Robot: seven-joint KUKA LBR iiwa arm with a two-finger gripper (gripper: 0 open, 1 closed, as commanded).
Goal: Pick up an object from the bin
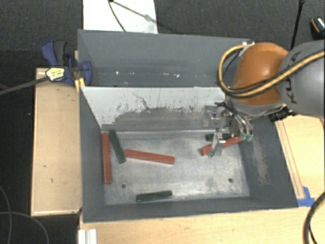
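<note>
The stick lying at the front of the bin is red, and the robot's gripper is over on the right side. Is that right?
Not quite. The stick at the front of the bin is dark green, not red; the camera view shows it. The gripper is indeed over on the right side.

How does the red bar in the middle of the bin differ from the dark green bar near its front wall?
The red bar is longer and slants down toward the view's right, while the dark green bar is shorter and lies almost level. Both are slim, lie flat on the bin floor, and are clear of the gripper.
</note>
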